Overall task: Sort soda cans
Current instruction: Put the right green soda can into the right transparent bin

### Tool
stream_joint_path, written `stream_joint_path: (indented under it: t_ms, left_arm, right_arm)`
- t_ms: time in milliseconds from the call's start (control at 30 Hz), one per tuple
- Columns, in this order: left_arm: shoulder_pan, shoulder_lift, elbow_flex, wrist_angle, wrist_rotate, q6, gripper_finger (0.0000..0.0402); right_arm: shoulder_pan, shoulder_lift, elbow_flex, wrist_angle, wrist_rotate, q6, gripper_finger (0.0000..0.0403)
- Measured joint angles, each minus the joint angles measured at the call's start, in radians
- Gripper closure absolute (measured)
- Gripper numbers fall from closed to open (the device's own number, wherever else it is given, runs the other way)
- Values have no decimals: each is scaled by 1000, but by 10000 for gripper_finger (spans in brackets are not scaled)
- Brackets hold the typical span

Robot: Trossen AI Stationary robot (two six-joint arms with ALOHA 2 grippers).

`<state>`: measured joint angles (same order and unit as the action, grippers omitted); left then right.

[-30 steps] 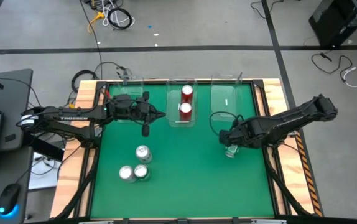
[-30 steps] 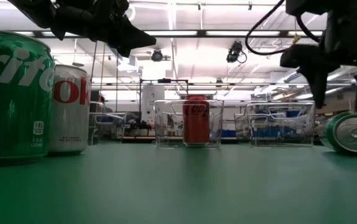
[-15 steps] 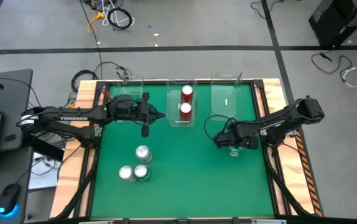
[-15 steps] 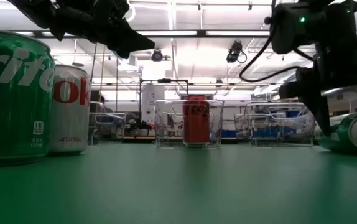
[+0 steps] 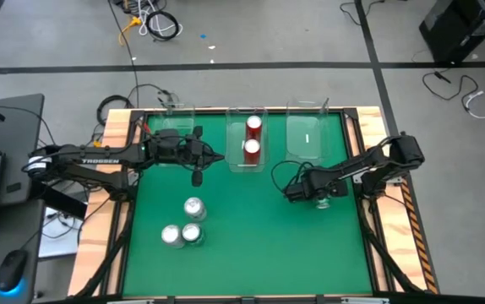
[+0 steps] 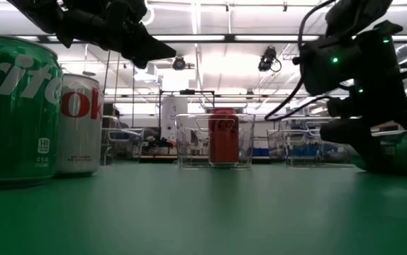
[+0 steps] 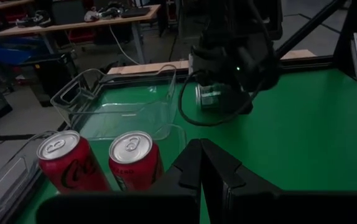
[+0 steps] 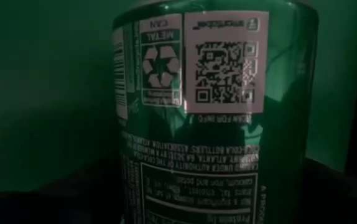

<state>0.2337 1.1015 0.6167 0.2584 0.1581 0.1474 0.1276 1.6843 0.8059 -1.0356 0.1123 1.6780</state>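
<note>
Green soda can (image 6: 402, 151) lying on its side at the table's right, largely hidden behind the right gripper (image 5: 303, 189), grip on it impossible to tell, two red cans (image 7: 97, 163) in the middle bin (image 5: 232, 158), left gripper (image 5: 197, 175) pinched together, holding nothing.

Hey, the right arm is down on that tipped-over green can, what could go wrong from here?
1. The green can lies on its side on the green table, so it may roll away if the right gripper nudges it rather than clamps it.
2. The right wrist view shows only its label close up, so the grip can't be confirmed; a loose hold could drop it.
3. Righted carelessly, it might tip again short of the empty clear bin.
</note>
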Motion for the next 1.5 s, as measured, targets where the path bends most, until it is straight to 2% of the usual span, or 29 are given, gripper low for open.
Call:
stream_joint_path:
  t_ms: [133, 300, 433, 600, 700, 900, 1100, 1233, 1300, 1367, 1500]
  left_arm:
    - [-1, 0, 0, 0, 0, -1, 392]
    - [-1, 0, 0, 7, 0, -1, 392]
    - [-1, 0, 0, 8, 0, 0, 392]
    - [-1, 0, 0, 12, -1, 0, 392]
    - [-1, 0, 0, 11, -1, 0, 392]
    - [-1, 0, 0, 11, -2, 1, 392]
    - [-1, 0, 0, 10, -2, 1, 392]
    - [-1, 0, 0, 13, -2, 3, 392]
    - [-1, 0, 0, 10, -2, 3, 392]
    - [-1, 0, 0, 3, -2, 3, 392]
    - [-1, 0, 0, -32, -7, 4, 392]
  right_arm:
    - [0, -2, 5, -5, -12, -6, 95]
    - [14, -65, 54, -95, -51, -72, 98]
    - [12, -105, 130, -256, -125, -198, 98]
    - [-25, -119, 278, -514, -162, -354, 98]
    - [-66, -130, 372, -517, -157, -457, 98]
    - [-224, -136, 540, -531, -116, -646, 98]
    - [-468, -134, 659, -534, -43, -810, 98]
    - [-645, -132, 683, -491, -1, -914, 98]
    - [-715, -131, 683, -435, -32, -974, 98]
    - [-754, -130, 683, -401, -116, -1029, 98]
    - [-748, -130, 683, -443, -286, -1076, 98]
